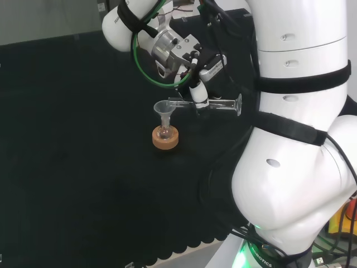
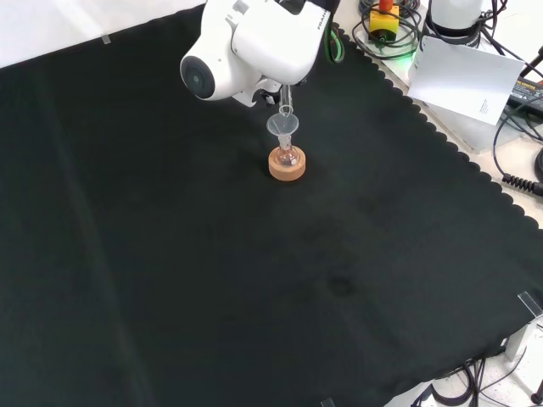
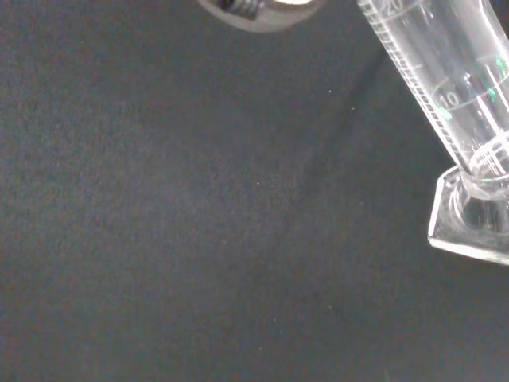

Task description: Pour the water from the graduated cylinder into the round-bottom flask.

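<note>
In the head view the cylinder [image 1: 215, 104] is held about level above the cloth [image 1: 83, 139] by the hand [image 1: 198, 92], whose fingers are curled round its middle, its mouth at the rim of the funnel [image 1: 163, 109]. The funnel is set in the flask [image 1: 165, 133], which is seated on a cork ring [image 1: 165, 140]. In the wrist view the cylinder's graduated wall and foot are seen close.

Scale numerals "10" and "20" on the graduated cylinder [image 3: 445, 87], beside its etched graduation lines.
</note>
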### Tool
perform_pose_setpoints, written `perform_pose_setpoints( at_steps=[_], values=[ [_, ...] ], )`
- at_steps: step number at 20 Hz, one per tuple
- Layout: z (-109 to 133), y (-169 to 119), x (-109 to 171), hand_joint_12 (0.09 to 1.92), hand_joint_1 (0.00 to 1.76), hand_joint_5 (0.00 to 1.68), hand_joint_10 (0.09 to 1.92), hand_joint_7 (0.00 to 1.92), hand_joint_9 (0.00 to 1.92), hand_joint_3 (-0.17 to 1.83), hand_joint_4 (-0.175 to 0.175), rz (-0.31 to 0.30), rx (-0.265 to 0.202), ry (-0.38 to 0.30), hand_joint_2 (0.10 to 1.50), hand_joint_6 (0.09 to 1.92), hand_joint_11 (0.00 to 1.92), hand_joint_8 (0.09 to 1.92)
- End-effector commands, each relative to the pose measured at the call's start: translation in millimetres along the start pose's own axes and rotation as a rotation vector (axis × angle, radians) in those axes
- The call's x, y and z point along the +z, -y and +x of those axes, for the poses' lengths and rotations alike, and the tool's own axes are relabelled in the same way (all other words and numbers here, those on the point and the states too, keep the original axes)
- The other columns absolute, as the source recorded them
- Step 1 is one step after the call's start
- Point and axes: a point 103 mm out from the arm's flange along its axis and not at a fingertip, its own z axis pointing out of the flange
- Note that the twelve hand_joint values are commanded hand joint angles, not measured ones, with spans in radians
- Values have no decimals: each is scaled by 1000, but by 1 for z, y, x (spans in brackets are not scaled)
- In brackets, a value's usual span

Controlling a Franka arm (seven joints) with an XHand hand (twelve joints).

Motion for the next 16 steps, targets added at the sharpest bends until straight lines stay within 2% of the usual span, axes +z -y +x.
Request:
perform_pose_setpoints(
  at_steps=[1,8,15,16],
  values=[
    [-10,4,6,727,1264,979,87,1021,1512,1,-175,8,8,-3,1107,999,1288,978],
    [-11,4,4,726,1263,976,87,1018,1512,2,-175,22,7,-9,1109,1004,1288,983],
    [3,2,-4,725,1263,974,87,1015,1512,2,-175,50,25,8,1110,1008,1289,987],
    [-6,4,1,725,1262,974,87,1015,1511,2,-175,44,17,6,1110,1008,1289,987]
  ],
)
